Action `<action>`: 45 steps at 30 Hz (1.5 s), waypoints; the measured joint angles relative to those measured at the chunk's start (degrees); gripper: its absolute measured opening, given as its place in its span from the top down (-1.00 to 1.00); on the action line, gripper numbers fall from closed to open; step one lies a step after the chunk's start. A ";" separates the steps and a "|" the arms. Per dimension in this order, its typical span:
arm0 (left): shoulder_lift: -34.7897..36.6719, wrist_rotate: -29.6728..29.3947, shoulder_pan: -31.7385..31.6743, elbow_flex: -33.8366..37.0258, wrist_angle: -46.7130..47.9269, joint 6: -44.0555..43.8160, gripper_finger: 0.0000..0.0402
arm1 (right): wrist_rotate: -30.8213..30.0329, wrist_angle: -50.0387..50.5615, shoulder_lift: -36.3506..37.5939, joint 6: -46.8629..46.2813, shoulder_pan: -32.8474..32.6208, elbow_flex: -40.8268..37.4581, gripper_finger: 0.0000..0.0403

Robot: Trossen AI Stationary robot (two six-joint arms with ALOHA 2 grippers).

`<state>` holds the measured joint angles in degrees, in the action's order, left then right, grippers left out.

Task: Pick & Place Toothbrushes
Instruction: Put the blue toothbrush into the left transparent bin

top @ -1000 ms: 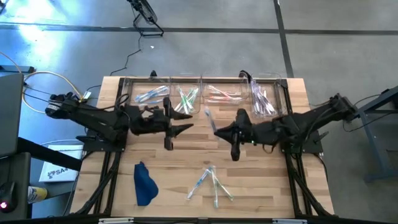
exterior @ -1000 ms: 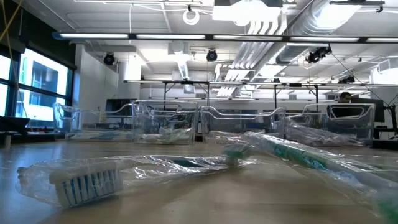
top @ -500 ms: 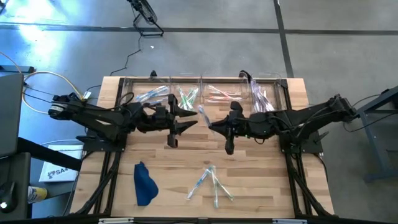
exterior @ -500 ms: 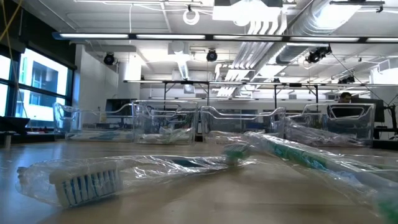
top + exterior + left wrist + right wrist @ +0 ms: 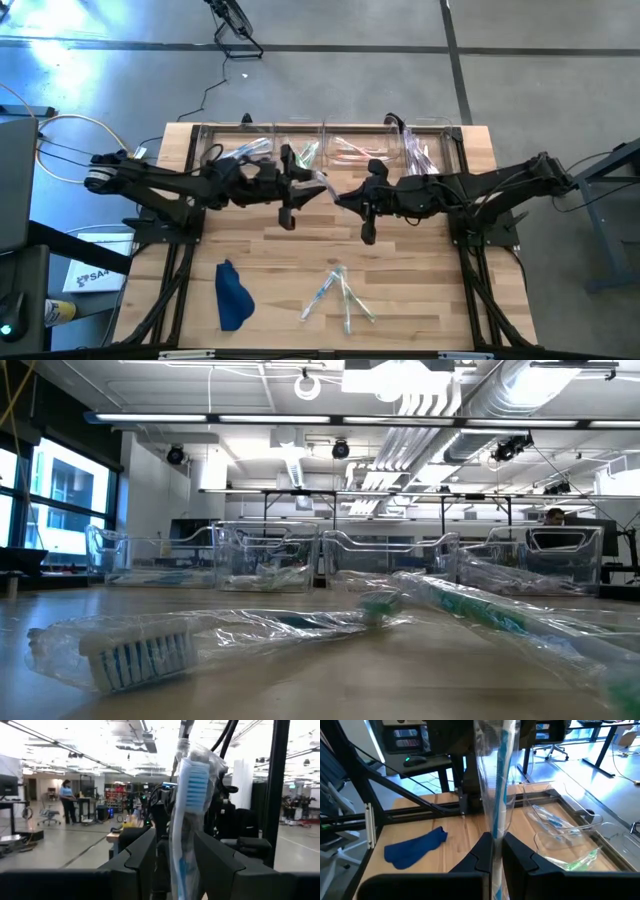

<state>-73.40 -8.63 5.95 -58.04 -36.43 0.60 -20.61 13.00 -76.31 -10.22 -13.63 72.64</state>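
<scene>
A wrapped toothbrush [image 5: 323,182] with blue bristles [image 5: 191,782] hangs in the air over the table's middle, between my two arms. My right gripper [image 5: 343,198] is shut on it. My left gripper [image 5: 306,188] is open, and its two fingers [image 5: 145,857] stand on either side of the toothbrush's head end. Several more wrapped toothbrushes [image 5: 340,295] lie flat on the wood near the front edge. They show close up in the low view [image 5: 150,650], where neither gripper appears. My right gripper pinches one end of the toothbrush's clear wrapper [image 5: 496,827] between its two fingers, coming roughly level from the table's right side. The toothbrush stands mostly upright, across the fingers, and is lifted clear of the table.
A row of clear bins [image 5: 330,150] with sorted toothbrushes stands along the far edge, close behind both grippers. A dark blue cloth [image 5: 232,295] lies at the near left. Bare wood [image 5: 430,280] shows at the near right.
My left gripper has moved toward the table's right and tipped upward, so its open fingers now flank the toothbrush. My right gripper has carried the toothbrush a little toward the table's left and rolled its wrist. The toothbrush stays lifted clear.
</scene>
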 joint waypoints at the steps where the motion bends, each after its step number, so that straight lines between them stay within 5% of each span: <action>1: -0.68 0.45 -0.01 -0.76 0.09 0.13 0.35 | -0.03 0.11 0.00 0.08 0.13 0.00 0.93; 18: -4.75 3.17 0.01 -6.47 3.18 0.61 0.37 | 1.08 0.14 -0.02 1.27 1.05 -0.02 0.93; 28: -4.75 2.44 -0.01 -6.47 3.16 0.79 0.92 | 1.43 0.12 -0.02 1.43 1.01 -0.02 0.93; 33: -4.75 2.32 -0.23 -6.47 3.22 2.58 0.93 | 1.62 0.13 -0.02 1.45 1.03 -0.02 0.92; 45: -3.90 6.30 -5.33 -6.45 7.60 2.59 0.97 | 2.70 1.85 1.80 0.12 0.98 -0.11 -0.05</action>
<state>-77.30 -2.33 0.61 -64.49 -28.83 3.19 -17.91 14.84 -74.51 -10.10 -12.64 72.53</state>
